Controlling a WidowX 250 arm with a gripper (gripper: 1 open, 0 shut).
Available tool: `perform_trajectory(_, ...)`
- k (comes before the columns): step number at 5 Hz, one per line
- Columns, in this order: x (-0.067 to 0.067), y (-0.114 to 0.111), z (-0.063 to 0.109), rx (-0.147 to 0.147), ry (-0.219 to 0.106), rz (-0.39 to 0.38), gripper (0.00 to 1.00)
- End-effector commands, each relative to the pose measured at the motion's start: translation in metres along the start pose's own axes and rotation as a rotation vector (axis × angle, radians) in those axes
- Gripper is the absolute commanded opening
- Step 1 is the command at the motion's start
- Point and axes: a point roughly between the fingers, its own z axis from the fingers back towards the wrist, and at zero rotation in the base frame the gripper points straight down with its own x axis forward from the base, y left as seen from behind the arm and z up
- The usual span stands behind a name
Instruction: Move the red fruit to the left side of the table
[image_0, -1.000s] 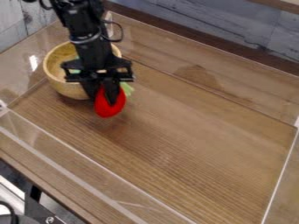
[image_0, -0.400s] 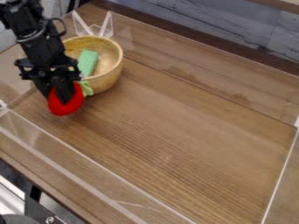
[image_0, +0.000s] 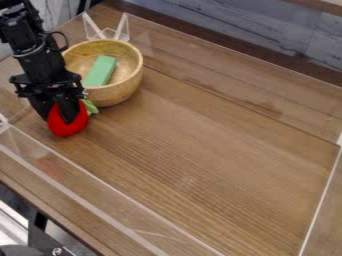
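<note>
The red fruit (image_0: 70, 121) is low on the brown wooden table (image_0: 214, 150), at its left side, just in front of the wooden bowl. My gripper (image_0: 60, 110) points straight down over it, and its black fingers (image_0: 47, 100) straddle the fruit's top. They hide the fruit's upper part, so I cannot make out whether they still press on it or whether the fruit rests on the wood.
The wooden bowl (image_0: 127, 90) stands right behind the fruit and holds a green block (image_0: 100, 69). Low clear acrylic walls (image_0: 80, 190) border the table, close on the left and front. Bare wood stretches to the right.
My gripper has carried the red fruit from in front of the bowl's right side to the left and lowered it close to the tabletop.
</note>
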Motion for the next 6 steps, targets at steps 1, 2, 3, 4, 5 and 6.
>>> perform_trajectory(1,0.011,0.001,0.003,0.04,-0.039,0.075,0.0)
perform_trajectory(2,0.014,-0.002,0.001,0.059,-0.041,0.089,0.0)
perform_trajectory(3,0.017,-0.003,0.0,0.077,-0.04,0.101,0.0)
perform_trajectory(4,0.023,0.002,-0.001,0.085,-0.035,0.068,0.0)
perform_trajectory(5,0.027,0.007,-0.001,0.092,-0.026,0.043,0.0)
perform_trajectory(6,0.03,0.027,-0.005,0.095,-0.014,0.022,0.0)
